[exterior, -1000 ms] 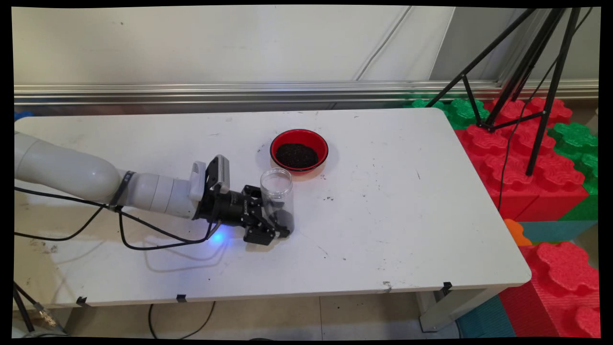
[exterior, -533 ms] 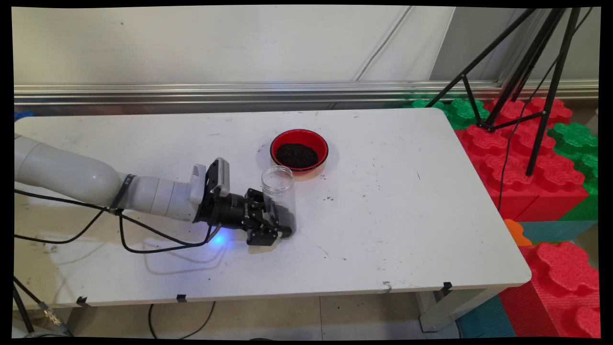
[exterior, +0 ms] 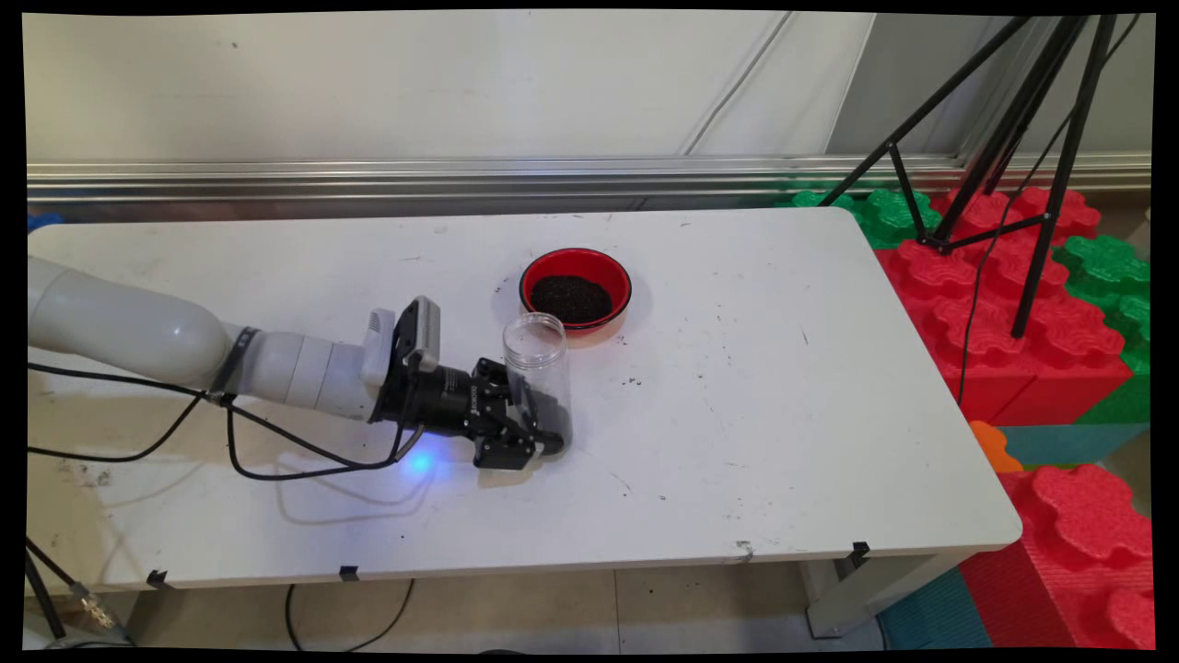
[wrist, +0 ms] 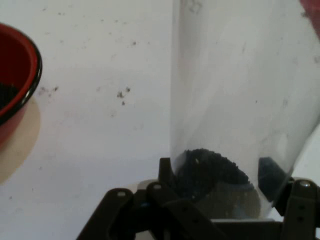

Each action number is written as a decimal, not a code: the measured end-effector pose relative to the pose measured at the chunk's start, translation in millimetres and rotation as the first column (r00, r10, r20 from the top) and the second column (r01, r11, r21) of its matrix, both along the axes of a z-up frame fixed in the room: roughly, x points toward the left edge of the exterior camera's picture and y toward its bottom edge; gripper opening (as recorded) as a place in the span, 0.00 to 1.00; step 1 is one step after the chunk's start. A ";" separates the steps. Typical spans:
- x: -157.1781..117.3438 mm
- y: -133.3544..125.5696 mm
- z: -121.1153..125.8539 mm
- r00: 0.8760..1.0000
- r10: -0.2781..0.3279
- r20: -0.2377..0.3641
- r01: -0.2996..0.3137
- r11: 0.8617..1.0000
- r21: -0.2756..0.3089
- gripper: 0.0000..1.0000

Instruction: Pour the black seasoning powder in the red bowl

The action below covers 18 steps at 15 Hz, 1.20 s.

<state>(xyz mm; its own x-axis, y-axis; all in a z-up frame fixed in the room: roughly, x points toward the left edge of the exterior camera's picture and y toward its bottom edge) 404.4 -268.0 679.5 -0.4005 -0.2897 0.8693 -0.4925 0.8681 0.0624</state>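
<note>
A clear plastic jar [exterior: 536, 354] stands upright on the white table [exterior: 783, 414], just in front of a red bowl [exterior: 576, 252] filled with dark grains. My gripper [exterior: 548, 433] reaches in low from the left and is shut on the jar's lower part, one finger on each side. In the hand view the jar [wrist: 235, 100] fills the right half, with a small heap of dark grains [wrist: 210, 170] at its bottom between my fingers [wrist: 165, 170]. The red bowl [wrist: 20, 70] shows at the left edge of that view.
A few dark grains [exterior: 636, 378] lie scattered on the table near the bowl. Black cables [exterior: 276, 465] hang from the arm onto the table's left part. A black tripod [exterior: 1013, 138] stands on red and green foam blocks [exterior: 1013, 313] beyond the table's right edge.
The fingers, spread wider around the jar a second ago, have drawn in against it. The hand and jar have shifted slightly right.
</note>
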 end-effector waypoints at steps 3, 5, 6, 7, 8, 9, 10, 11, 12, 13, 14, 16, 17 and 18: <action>0.2 -4.0 10.9 1.000 -0.010 -0.013 0.010 1.000 0.008 0.00; 0.9 -6.3 17.6 1.000 -0.014 -0.021 0.014 1.000 0.015 0.00; 1.3 -7.9 21.9 1.000 -0.017 -0.026 0.017 1.000 0.021 0.00; 1.6 -9.3 25.4 0.999 -0.019 -0.030 0.019 1.000 0.025 0.00; 1.8 -11.4 30.7 0.999 -0.023 -0.036 0.024 0.999 0.033 0.00; 2.0 -13.3 35.5 0.999 -0.026 -0.041 0.028 0.999 0.040 0.00; 2.1 -14.8 38.9 0.999 -0.028 -0.045 0.030 0.998 0.046 0.00; 2.2 -18.1 45.5 0.998 -0.029 -0.054 0.032 0.998 0.060 0.00; 2.5 -20.7 50.6 0.998 -0.028 -0.061 0.033 0.997 0.073 0.00; 2.5 -22.6 54.2 0.997 -0.027 -0.067 0.033 0.996 0.082 0.00; 2.5 -25.3 59.6 0.997 -0.025 -0.076 0.032 0.995 0.097 0.00; 2.8 -30.4 70.3 0.995 -0.017 -0.095 0.030 0.991 0.131 0.00; 3.0 -32.1 73.8 0.995 -0.014 -0.102 0.029 0.989 0.144 0.00; 3.4 -35.3 80.1 0.993 -0.007 -0.115 0.026 0.985 0.169 0.00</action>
<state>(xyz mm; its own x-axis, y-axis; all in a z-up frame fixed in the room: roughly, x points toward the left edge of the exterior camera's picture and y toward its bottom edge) 407.8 -303.3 759.6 -0.3083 -0.4315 0.8478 -0.4595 0.8479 0.2645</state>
